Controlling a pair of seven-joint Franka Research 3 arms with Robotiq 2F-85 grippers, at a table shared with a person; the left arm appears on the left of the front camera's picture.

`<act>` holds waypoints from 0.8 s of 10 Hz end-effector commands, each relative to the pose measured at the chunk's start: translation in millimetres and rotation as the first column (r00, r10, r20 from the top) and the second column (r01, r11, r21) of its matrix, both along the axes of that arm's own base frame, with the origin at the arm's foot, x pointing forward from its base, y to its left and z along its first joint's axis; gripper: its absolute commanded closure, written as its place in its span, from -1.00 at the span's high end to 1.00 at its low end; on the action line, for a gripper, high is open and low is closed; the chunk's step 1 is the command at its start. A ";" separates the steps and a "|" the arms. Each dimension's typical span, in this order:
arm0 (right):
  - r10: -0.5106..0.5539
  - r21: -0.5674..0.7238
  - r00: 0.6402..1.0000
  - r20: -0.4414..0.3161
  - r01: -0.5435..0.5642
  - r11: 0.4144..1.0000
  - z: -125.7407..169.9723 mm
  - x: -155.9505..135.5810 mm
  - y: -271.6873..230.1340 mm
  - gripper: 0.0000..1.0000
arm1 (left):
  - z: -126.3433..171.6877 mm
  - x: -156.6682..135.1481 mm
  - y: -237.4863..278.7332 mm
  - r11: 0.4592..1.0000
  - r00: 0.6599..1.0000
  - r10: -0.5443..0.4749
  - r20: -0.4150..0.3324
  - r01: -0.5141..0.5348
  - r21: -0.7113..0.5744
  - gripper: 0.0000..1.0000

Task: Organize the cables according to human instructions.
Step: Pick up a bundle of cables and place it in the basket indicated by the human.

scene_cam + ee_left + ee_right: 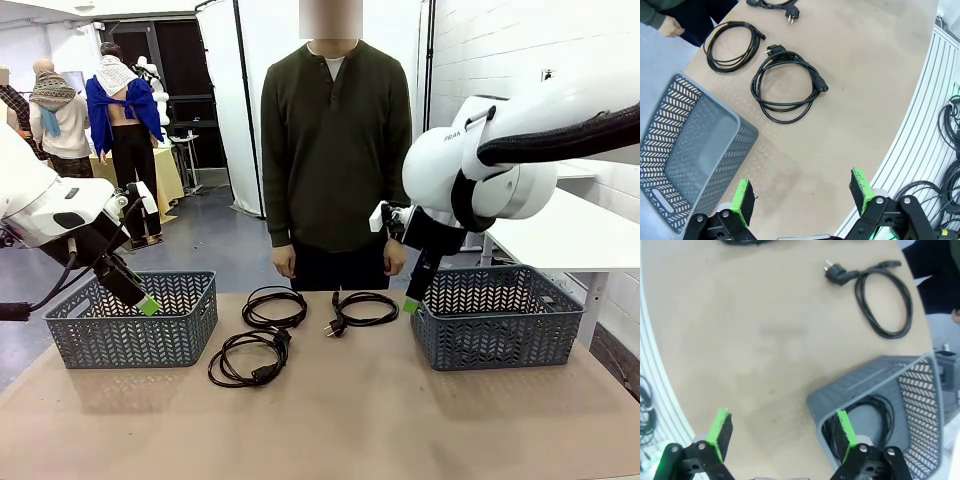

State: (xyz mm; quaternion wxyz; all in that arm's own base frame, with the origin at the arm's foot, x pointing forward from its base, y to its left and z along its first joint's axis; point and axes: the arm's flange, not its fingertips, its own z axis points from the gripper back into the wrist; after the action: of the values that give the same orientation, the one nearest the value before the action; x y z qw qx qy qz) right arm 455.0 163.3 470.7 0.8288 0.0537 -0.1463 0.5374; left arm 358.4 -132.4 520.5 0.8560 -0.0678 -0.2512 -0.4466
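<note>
Grippers both spread wide, empty. Left gripper (pixel 801 195) hangs over bare table, left basket (pixel 695 150) close beside one finger. Three cables lie ahead of it: nearest cable (pixel 790 56), second cable (pixel 732 66) beyond, third cable (pixel 772 4) farthest. Right gripper (pixel 782 432) hangs at right basket (pixel 865 375) corner. Fourth cable (pixel 885 407) lies inside, just past one finger.

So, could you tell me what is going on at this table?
Nothing is being held. Three cables lie coiled on the table between the left basket and the right basket; a fourth sits in the right one. The left arm and right arm hover near the baskets, jaws open, while the person stands opposite, hands down.
</note>
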 end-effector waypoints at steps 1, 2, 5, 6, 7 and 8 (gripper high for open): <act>-0.020 0.017 0.999 0.026 0.020 1.000 -10.1 -11.3 2.6 1.00 | -0.8 1.9 0.6 1.000 1.000 0.002 0.012 -0.002 0.000 1.00; -0.016 0.000 1.000 0.011 0.016 1.000 -9.7 -13.9 4.7 1.00 | -0.8 1.9 0.6 1.000 1.000 0.002 0.012 -0.002 0.000 1.00; -0.003 0.002 1.000 0.005 0.003 1.000 -5.0 -4.2 3.6 1.00 | -0.8 1.9 0.6 1.000 1.000 0.002 0.012 -0.002 0.000 1.00; -0.003 0.002 1.000 0.005 0.003 1.000 -5.0 -4.2 3.6 1.00 | -0.8 1.9 0.6 1.000 1.000 0.002 0.012 -0.002 0.000 1.00; -0.003 0.002 1.000 0.005 0.003 1.000 -5.0 -4.2 3.6 1.00 | -0.8 1.9 0.6 1.000 1.000 0.002 0.012 -0.002 0.000 1.00; -0.003 0.002 1.000 0.005 0.003 1.000 -5.0 -4.2 3.6 1.00 | -0.8 1.9 0.6 1.000 1.000 0.002 0.012 -0.002 0.000 1.00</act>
State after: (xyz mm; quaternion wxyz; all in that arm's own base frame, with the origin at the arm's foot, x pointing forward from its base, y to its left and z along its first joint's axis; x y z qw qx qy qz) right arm 449.1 166.2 464.9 0.8304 0.0551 -0.1494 0.5339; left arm 358.4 -132.4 520.6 0.8560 -0.0678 -0.2513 -0.4466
